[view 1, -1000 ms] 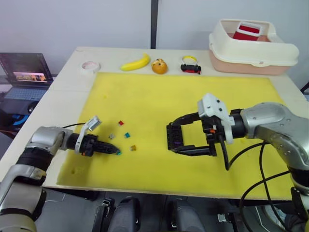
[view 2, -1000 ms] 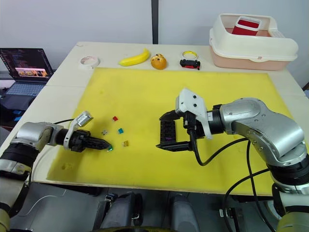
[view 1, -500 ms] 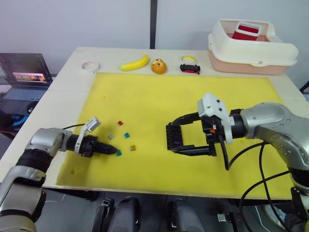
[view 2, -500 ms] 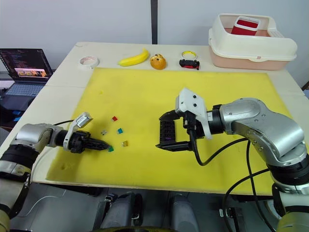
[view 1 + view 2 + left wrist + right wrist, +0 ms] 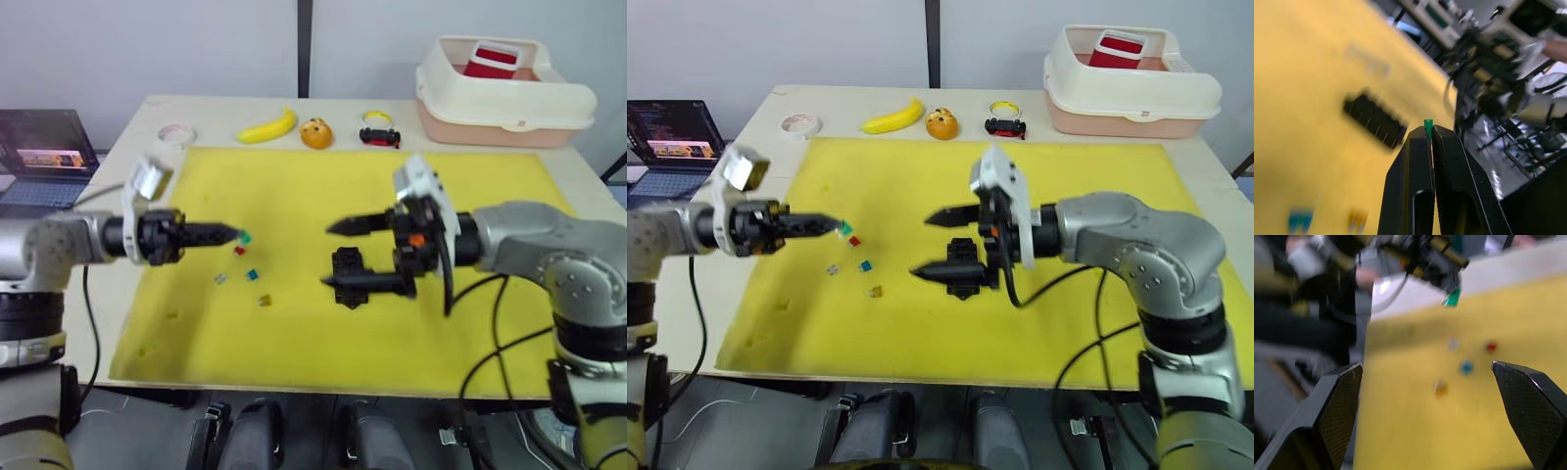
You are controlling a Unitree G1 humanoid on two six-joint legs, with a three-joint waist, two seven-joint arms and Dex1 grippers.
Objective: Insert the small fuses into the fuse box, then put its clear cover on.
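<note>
Our left gripper (image 5: 233,235) is clamped on a green fuse (image 5: 1428,124), left of the fuse box (image 5: 350,275) on the yellow mat (image 5: 294,186). Right gripper (image 5: 333,255) is spread wide above the box. Loose fuses (image 5: 252,274) lie between.

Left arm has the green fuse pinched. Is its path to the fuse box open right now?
Probably yes. The left gripper holds the green fuse above the mat, and bare yellow mat lies between it and the fuse box. The right gripper stands open above the box, which could crowd the approach.
</note>
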